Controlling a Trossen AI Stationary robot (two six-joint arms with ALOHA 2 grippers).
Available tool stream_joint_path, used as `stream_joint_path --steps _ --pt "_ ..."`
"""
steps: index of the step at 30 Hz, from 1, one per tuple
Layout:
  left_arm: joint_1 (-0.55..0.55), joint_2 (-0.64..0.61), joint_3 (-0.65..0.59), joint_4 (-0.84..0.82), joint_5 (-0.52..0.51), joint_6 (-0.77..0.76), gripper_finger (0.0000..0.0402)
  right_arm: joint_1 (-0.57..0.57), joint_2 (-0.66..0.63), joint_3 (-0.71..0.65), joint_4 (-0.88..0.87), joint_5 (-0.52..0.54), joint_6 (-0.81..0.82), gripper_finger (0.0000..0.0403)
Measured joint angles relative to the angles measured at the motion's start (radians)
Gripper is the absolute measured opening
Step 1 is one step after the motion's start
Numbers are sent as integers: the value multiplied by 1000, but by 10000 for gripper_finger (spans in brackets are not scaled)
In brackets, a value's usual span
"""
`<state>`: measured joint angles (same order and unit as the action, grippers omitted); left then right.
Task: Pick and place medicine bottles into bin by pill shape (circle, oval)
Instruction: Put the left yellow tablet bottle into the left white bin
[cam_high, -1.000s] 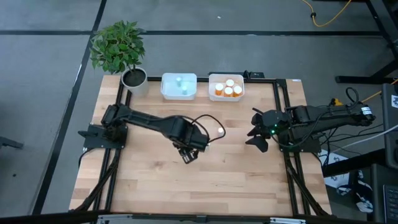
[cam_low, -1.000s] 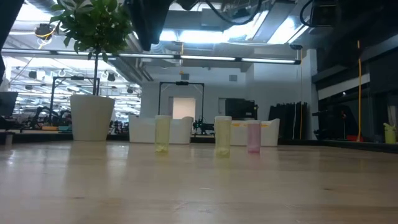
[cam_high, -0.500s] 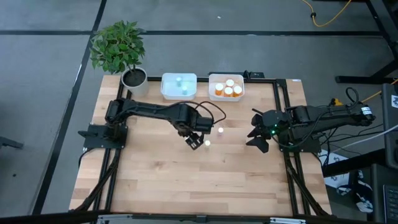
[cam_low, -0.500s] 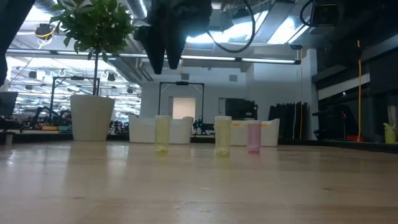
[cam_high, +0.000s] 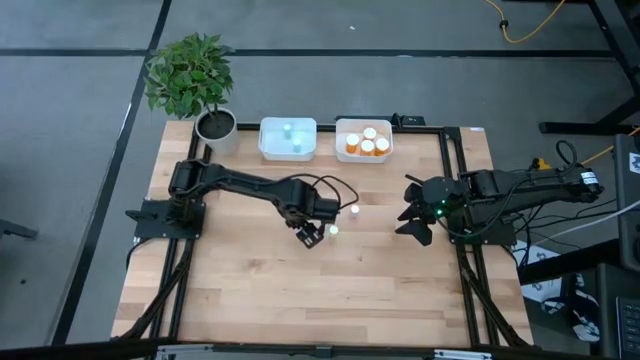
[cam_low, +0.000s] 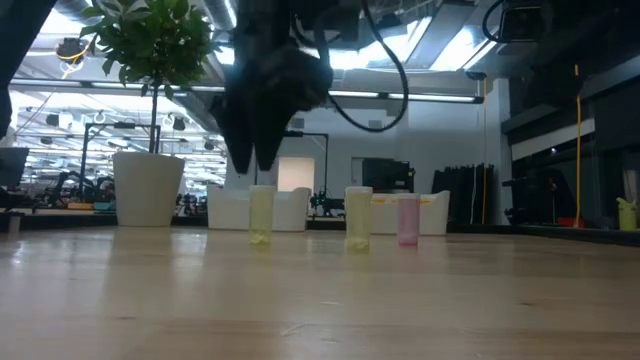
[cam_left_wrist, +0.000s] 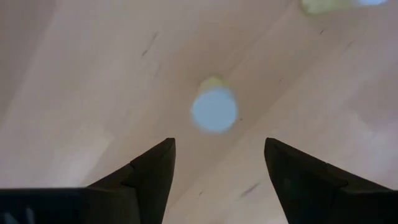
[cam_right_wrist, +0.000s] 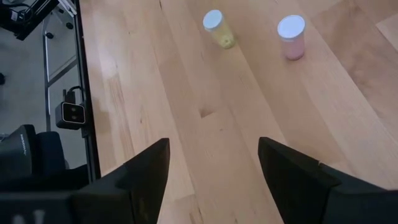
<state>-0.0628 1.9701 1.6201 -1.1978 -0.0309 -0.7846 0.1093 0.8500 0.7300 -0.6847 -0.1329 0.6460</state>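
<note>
Three small white-capped bottles stand upright on their bases on the wooden table. In the low view they are a pale yellow-green one (cam_low: 262, 215), a second yellow-green one (cam_low: 358, 218) and a pink one (cam_low: 408, 220). My left gripper (cam_high: 310, 234) is open and points down just above the first bottle. That bottle's white cap (cam_left_wrist: 214, 111) shows between the fingers, and the gripper touches nothing. The arm hides this bottle in the high view, where the other two show (cam_high: 334, 229) (cam_high: 354, 210). My right gripper (cam_high: 412, 214) is open and empty at the table's right side.
At the far edge stand a white bin (cam_high: 288, 152) holding two bluish bottles and a white bin (cam_high: 345, 128) holding several orange bottles. A potted plant (cam_high: 214, 124) stands at the far left corner. Bare wood fills the table's near half.
My left gripper has gone a little toward the table's far and right edges. It has then come down over the left yellow-green bottle and stays open. The bottles have not moved.
</note>
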Motion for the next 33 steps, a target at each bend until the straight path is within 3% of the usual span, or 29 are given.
stream_joint_path --steps 5,22,33 --pt "-4 0 -53 114 2 -24 238 0 0 0 0 0 0 247" --pt "14 0 -111 157 -12 -26 235 0 0 0 -1 0 -29 247" --pt "15 0 -111 165 -12 -29 170 0 0 0 -1 0 -56 247"
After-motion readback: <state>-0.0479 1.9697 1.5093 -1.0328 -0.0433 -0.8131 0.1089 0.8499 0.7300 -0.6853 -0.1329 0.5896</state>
